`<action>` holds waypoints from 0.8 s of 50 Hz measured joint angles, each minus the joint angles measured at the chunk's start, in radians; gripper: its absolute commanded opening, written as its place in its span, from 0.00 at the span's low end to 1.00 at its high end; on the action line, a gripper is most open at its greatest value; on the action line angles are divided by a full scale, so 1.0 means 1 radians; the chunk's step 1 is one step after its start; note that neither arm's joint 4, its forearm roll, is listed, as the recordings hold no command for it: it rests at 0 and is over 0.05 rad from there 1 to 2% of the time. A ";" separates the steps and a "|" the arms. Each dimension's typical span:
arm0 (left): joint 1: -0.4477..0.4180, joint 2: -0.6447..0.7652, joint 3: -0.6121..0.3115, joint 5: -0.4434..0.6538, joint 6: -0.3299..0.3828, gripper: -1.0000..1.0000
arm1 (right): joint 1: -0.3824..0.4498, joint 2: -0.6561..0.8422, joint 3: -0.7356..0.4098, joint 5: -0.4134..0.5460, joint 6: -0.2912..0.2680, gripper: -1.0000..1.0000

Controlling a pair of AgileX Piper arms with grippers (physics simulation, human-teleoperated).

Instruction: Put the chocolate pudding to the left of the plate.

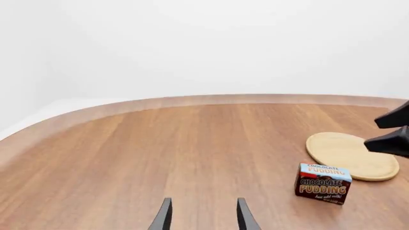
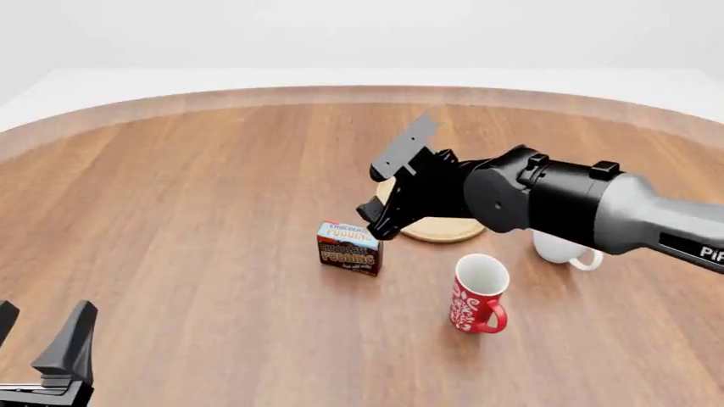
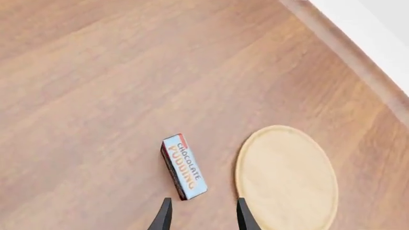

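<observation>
Wooden table (image 2: 192, 195), carton (image 2: 348, 248) lettered "CHOCOLATE PUDDING", beside plate (image 2: 447, 229)

Right arm (image 2: 565, 203): fat rounded black housing w/ small bosses on top, then smooth black tube w/ white "PI" lettering at frame edge. Right gripper (image 2: 391, 182): matte black, flat angular fingers. Left gripper (image 2: 40, 343): same black, thin tapered wedge fingers.

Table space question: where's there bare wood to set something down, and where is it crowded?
Bare wood spans the table from the chocolate pudding leftward to the left gripper. Crowded: plate, red mug, white mug and right gripper bunch together right of the pudding.
</observation>
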 measured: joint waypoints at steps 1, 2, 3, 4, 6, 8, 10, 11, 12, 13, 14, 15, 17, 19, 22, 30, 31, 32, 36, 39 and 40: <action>0.000 0.000 0.000 0.000 0.000 1.00 | 0.000 0.003 0.001 -0.003 0.002 1.00; 0.000 0.000 0.000 0.000 0.000 1.00 | 0.001 0.006 0.003 -0.006 0.003 1.00; 0.000 0.000 0.000 0.000 0.000 1.00 | 0.001 0.009 0.003 -0.008 0.005 1.00; 0.000 0.000 0.000 0.000 0.000 1.00 | 0.002 0.012 0.004 -0.011 0.006 1.00; 0.000 0.000 0.000 0.000 0.000 1.00 | 0.002 0.017 0.005 -0.015 0.009 1.00; 0.000 0.000 0.000 0.000 0.000 1.00 | 0.004 0.022 0.006 -0.019 0.011 1.00; 0.000 0.000 0.000 0.000 0.000 1.00 | 0.004 0.027 0.007 -0.022 0.014 1.00; 0.000 0.000 0.000 0.000 0.000 1.00 | 0.005 0.029 0.008 -0.024 0.014 1.00; 0.000 0.000 0.000 0.000 0.000 1.00 | 0.005 0.031 0.009 -0.025 0.015 1.00; 0.000 0.000 0.000 0.000 0.000 1.00 | 0.005 0.033 0.010 -0.027 0.016 1.00; 0.000 0.000 0.000 0.000 0.000 1.00 | 0.005 0.035 0.011 -0.028 0.017 1.00; 0.000 0.000 0.000 0.000 0.000 1.00 | 0.004 0.037 0.011 -0.029 0.018 1.00; 0.000 0.000 0.000 0.000 0.000 1.00 | 0.004 0.041 0.012 -0.032 0.019 1.00; 0.000 0.000 0.000 0.000 0.000 1.00 | 0.003 0.044 0.014 -0.036 0.021 1.00; 0.000 0.000 0.000 0.000 0.000 1.00 | 0.003 0.049 0.016 -0.042 0.025 1.00; 0.000 0.000 0.000 0.000 0.000 1.00 | 0.003 0.071 0.019 -0.062 0.033 1.00; 0.000 0.000 0.000 0.000 0.000 1.00 | 0.003 0.074 0.019 -0.065 0.034 1.00; 0.000 0.000 0.000 0.000 0.000 1.00 | 0.003 0.076 0.019 -0.067 0.035 1.00; 0.000 0.000 0.000 0.000 0.000 1.00 | 0.003 0.086 0.018 -0.074 0.038 1.00; 0.000 0.000 0.000 0.000 0.000 1.00 | 0.001 0.093 0.014 -0.076 0.040 1.00; 0.000 0.000 0.000 0.000 0.000 1.00 | 0.001 0.096 0.013 -0.077 0.040 1.00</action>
